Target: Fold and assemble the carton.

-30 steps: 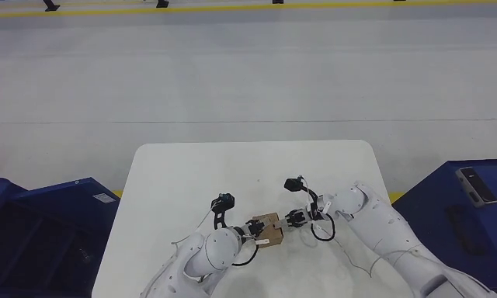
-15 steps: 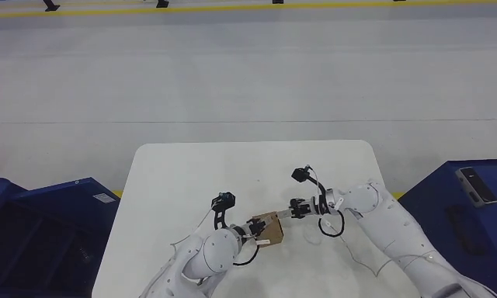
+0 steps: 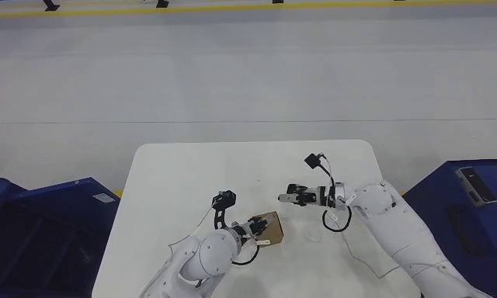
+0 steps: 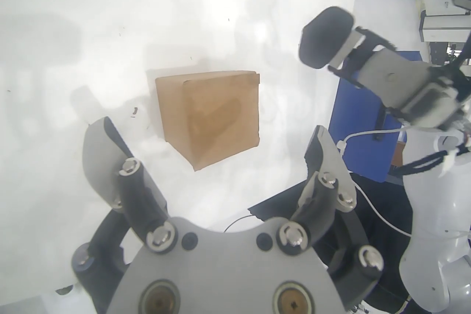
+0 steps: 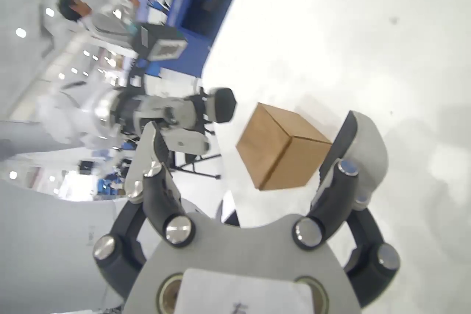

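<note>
While the small brown cube-shaped cardboard carton [image 3: 269, 226] rests on the white table [image 3: 194, 181], my left gripper [image 4: 209, 137] stands just beside it, fingers apart. My right gripper [image 3: 289, 197], fingers likewise apart, hangs near its opposite side, clear of it; dark blue bins [image 3: 46, 228] flank the table.

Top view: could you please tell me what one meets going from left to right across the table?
left claw → carton → right claw
</note>
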Tool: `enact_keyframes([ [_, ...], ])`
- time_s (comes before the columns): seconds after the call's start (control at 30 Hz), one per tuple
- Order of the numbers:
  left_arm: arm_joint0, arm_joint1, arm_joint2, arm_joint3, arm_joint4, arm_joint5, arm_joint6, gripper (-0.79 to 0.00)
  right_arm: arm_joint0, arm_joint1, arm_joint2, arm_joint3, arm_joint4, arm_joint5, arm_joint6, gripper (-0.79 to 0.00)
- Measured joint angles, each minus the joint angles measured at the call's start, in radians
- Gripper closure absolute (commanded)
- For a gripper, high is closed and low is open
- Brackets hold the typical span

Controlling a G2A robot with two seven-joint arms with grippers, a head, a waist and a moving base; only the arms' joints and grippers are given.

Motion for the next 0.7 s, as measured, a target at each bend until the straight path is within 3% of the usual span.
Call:
enact_keyframes([
  [0.13,0.0,0.0,0.0,0.0,0.0,0.0,0.0,-0.785,0.011,0.002,0.008,0.002,0.227,0.079,0.193,-0.785],
  [0.33,0.004,0.0,-0.007,0.0,-0.008,-0.005,0.006,-0.785,0.072,-0.033,-0.083,0.084,0.303,0.195,0.234,-0.785],
  [0.7,0.175,0.036,-0.266,-0.139,-0.106,-0.07,0.08,-0.785,0.157,-0.098,-0.225,0.246,0.303,0.204,0.294,-0.785],
])
